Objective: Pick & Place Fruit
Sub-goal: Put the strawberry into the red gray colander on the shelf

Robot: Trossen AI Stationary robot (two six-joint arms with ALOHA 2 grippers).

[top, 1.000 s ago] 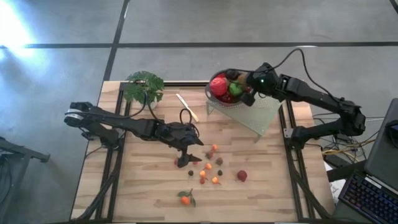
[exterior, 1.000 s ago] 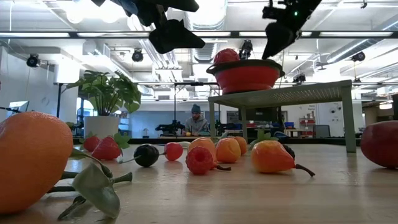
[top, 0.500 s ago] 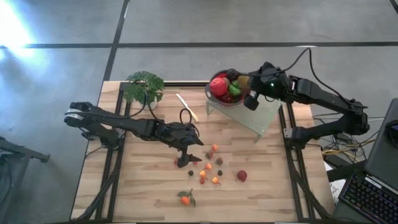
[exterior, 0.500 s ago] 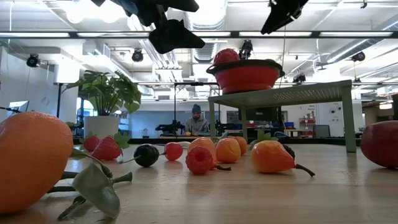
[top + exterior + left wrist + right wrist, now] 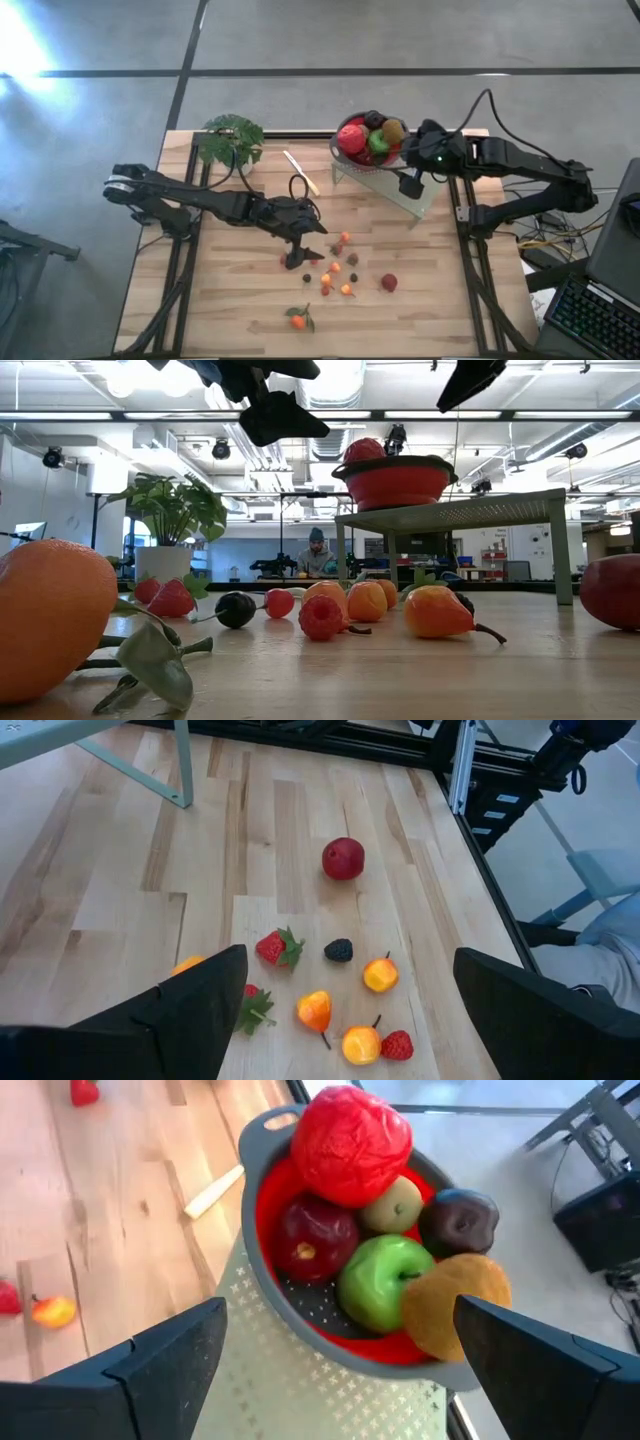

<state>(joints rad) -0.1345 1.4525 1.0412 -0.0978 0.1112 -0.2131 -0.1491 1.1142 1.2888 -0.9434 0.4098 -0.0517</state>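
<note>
— While hovering over the middle of the wooden table (image 5: 240,310), left gripper (image 5: 303,243) with jaws spread wide, nothing between them; small fruit (image 5: 335,272) scattered right below and just beside: strawberries (image 5: 278,947), orange berries (image 5: 380,974), a dark berry (image 5: 338,950).

— And a red apple (image 5: 389,283) a little apart from that cluster, a leafy tangerine (image 5: 298,320) nearer the front edge. Over at the perforated stand (image 5: 420,195)?

— Right gripper (image 5: 409,184) above the stand, beside the grey-and-red colander (image 5: 262,1230), jaws wide apart, empty. Inside the colander: green apple (image 5: 385,1282), dark red apple (image 5: 315,1240), kiwi (image 5: 455,1300), plum (image 5: 459,1221), a big wrinkled red piece (image 5: 350,1140) on top.

— Potted plant (image 5: 230,138) at the back left corner, pale knife (image 5: 300,172) lying between plant and stand.
</note>
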